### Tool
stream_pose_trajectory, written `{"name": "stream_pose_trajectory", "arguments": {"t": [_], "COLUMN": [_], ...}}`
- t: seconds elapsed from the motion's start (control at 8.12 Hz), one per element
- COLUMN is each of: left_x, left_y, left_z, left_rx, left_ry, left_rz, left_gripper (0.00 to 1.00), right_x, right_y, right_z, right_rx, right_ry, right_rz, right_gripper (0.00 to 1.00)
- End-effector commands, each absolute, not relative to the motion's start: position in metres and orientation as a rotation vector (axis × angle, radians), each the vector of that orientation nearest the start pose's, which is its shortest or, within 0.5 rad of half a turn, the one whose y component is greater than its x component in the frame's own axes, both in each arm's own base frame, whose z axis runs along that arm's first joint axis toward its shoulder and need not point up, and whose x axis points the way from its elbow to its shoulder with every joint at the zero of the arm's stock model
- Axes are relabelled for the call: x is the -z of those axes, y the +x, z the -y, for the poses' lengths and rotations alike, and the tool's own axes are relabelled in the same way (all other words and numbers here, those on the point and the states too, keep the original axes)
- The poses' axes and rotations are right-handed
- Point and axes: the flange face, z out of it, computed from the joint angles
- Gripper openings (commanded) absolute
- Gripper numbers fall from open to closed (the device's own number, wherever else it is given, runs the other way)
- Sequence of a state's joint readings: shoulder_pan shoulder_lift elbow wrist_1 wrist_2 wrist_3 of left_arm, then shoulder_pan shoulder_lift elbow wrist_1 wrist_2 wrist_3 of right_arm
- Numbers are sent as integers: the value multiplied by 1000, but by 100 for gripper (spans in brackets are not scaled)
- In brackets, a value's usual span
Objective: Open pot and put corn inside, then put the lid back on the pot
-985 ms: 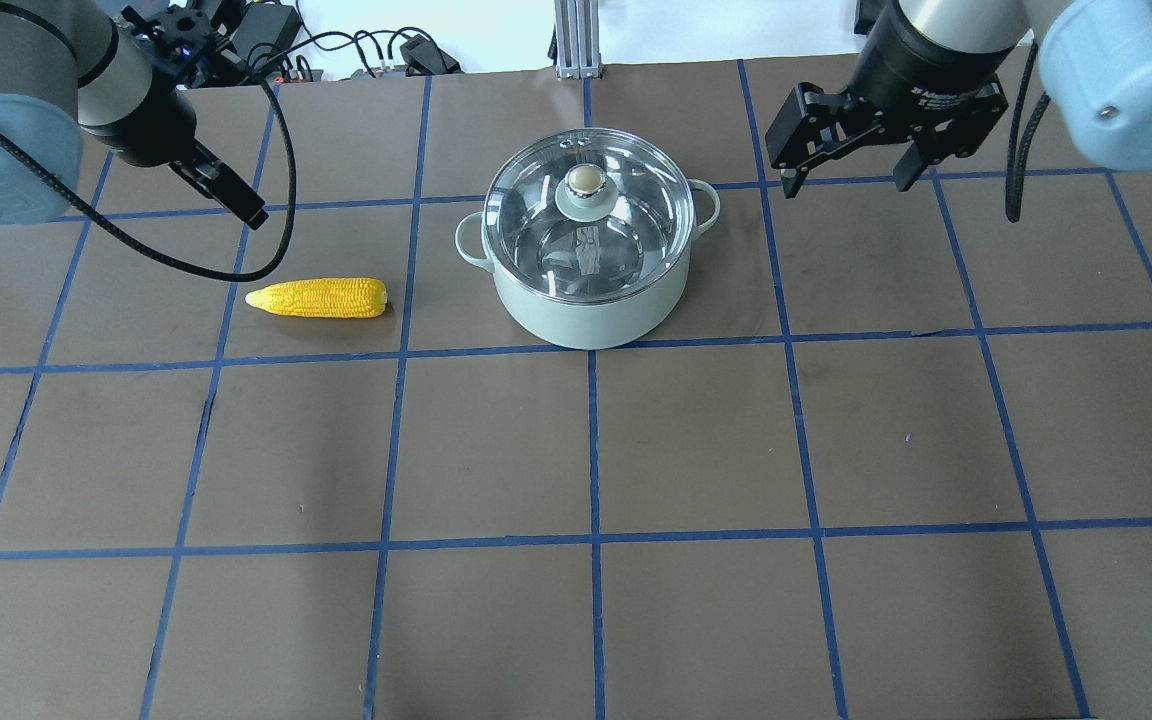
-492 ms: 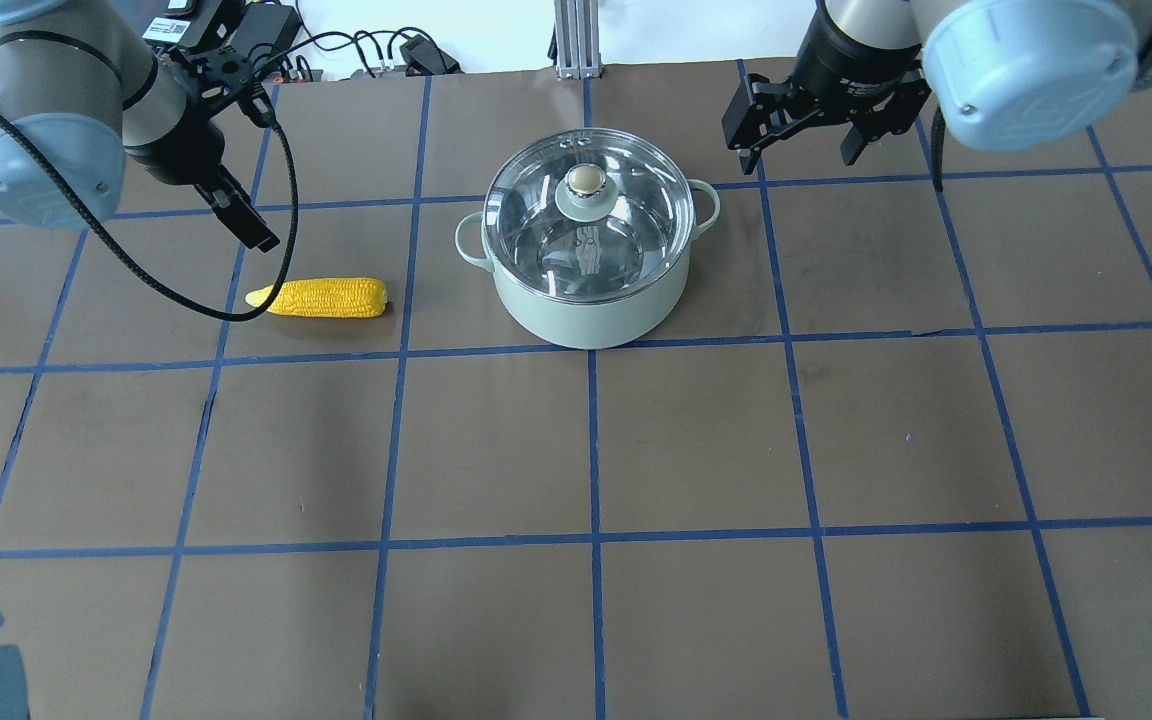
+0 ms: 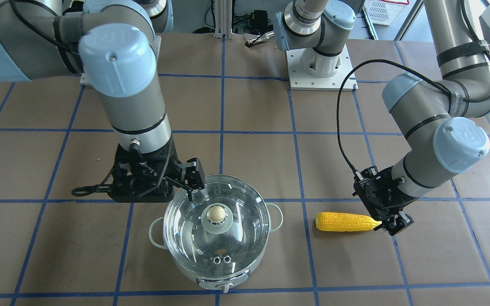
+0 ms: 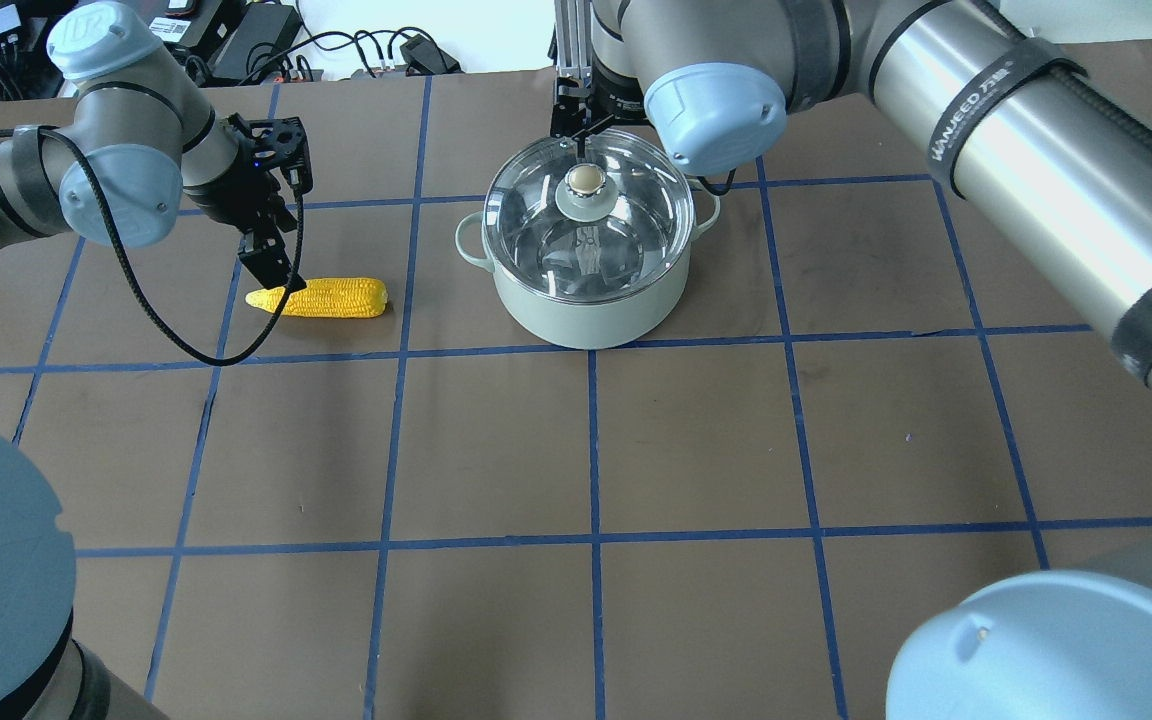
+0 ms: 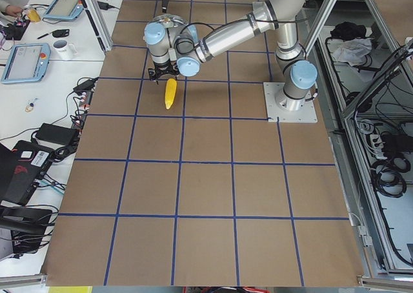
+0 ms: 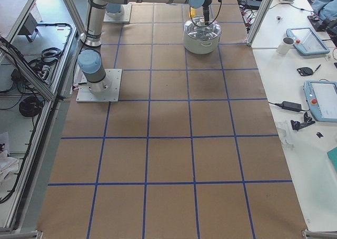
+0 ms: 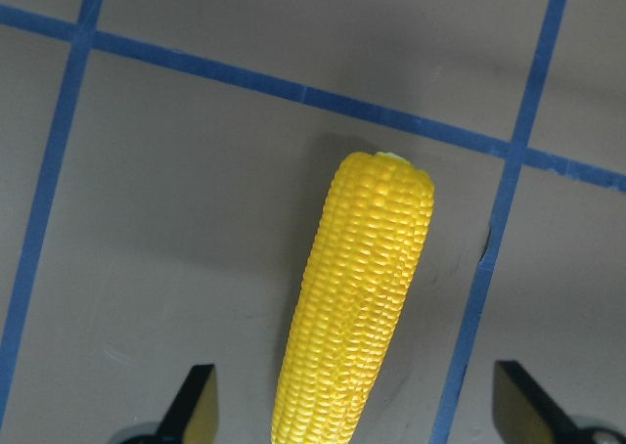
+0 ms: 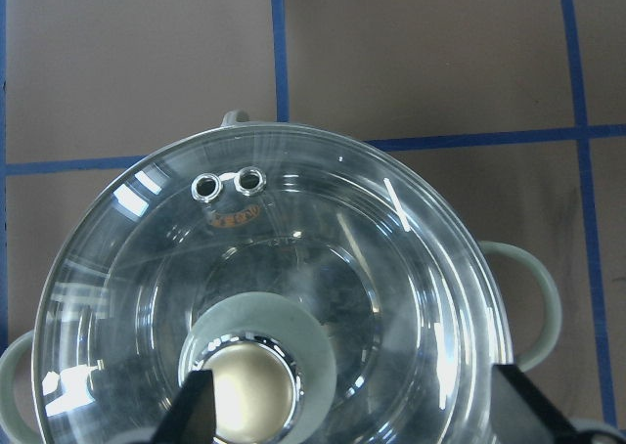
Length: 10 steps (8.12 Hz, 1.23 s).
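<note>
The pot (image 4: 586, 310) is sitting closed on the table (image 4: 696, 440), with the lid (image 4: 636, 215) lying flat on its rim. The corn (image 4: 321, 298) is lying on its side well apart from it, on the robot's left. Nothing is being held. The right gripper (image 8: 360, 410) is hovering over the lid with its jaws spread wide, but the knob (image 8: 245, 395) is sitting off-centre between them, almost under one finger (image 8: 196, 410). Coming down on this line, that finger may be landing on the knob or the green disc rather than beside it. Closing from here, one side would be touching first, shoving the lid across the rim or tipping it. The knob is looking round and glossy, so a shallow pinch is risking the glass lid slipping out and dropping. The left gripper (image 7: 357, 410) is also spread, straddling the corn's tapered end rather than its middle. A grip that far out is likely to be letting the ear droop, swivel or squirt free, and a nudge could be rolling it away. The corn is looking clearly shorter than the pot is wide, but dropped in crooked it could be propping the lid up.
</note>
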<state>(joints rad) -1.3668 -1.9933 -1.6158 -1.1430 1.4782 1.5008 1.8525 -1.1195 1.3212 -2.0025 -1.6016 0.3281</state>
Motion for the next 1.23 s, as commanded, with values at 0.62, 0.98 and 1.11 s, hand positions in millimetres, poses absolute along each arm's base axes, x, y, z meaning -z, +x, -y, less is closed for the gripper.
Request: {"name": "stream_pose_trajectory", "arguments": {"t": [0.62, 0.98, 1.11], "left_x": [-206, -187, -184], "left_y": [-10, -10, -10], "left_z": [652, 652, 651], "left_rx": [36, 7, -9], "left_ry": [2202, 2214, 2213], "left_rz": [-2397, -2420, -2435], "left_gripper": [100, 100, 100], "right_x": [-340, -343, -345], "right_y": [357, 357, 356], "right_z": [626, 626, 626], "right_rx": [363, 371, 373], "right_ry": [14, -6, -2], "right_rz": [-3065, -3065, -3065], "right_gripper": [92, 40, 25]}}
